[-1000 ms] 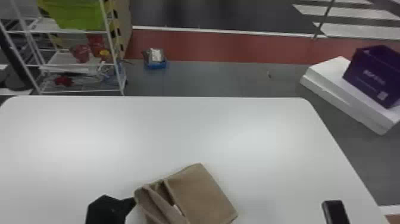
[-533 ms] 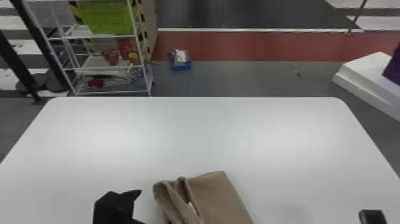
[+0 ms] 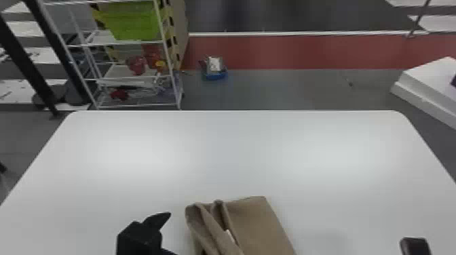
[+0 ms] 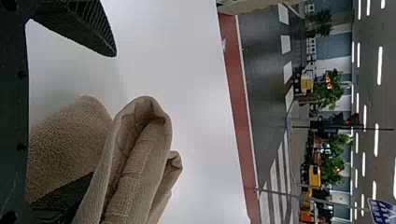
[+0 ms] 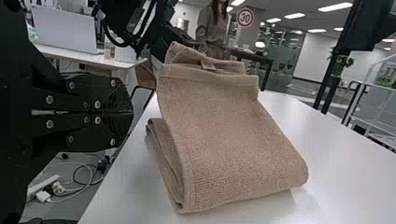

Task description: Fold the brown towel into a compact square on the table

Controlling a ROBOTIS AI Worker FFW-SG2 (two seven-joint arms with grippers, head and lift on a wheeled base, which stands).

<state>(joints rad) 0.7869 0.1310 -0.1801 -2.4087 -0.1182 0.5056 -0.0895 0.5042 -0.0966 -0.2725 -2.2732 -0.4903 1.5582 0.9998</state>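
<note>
One brown terry-cloth towel [image 3: 261,227], folded in thick layers, lying on the near part of the table at the middle of the head view's bottom edge. Its right portion is a smooth panel; its left portion, loose rolled folds, with a small white tag [image 3: 230,235] showing between the two. The right wrist view shows a broad face with a hemmed edge, layers doubled beneath, and one end bunched and raised. One left gripper [image 3: 169,234], black, two-fingered, at the towel's left side: jaws spread wide. In the left wrist view, one black finger [image 4: 79,25] is clear of the cloth, the other partly covered by the folds; the bunched cloth reaches into the space between, pinched by neither pair of surfaces. One right gripper [image 3: 415,246], black, well apart from the towel's right side: jaws pressed together, nothing between them, the towel outside their grasp. One white table [image 3: 230,152], smooth, with rounded far corners, beneath the towel. Beyond it, left: one white wire rack [image 3: 178,91] bearing a lime-green bin [image 3: 134,22]. On the grey floor beside the rack: one small blue tray [image 3: 215,75], loaded. Far right: one white slab-like block [image 3: 431,81].
</note>
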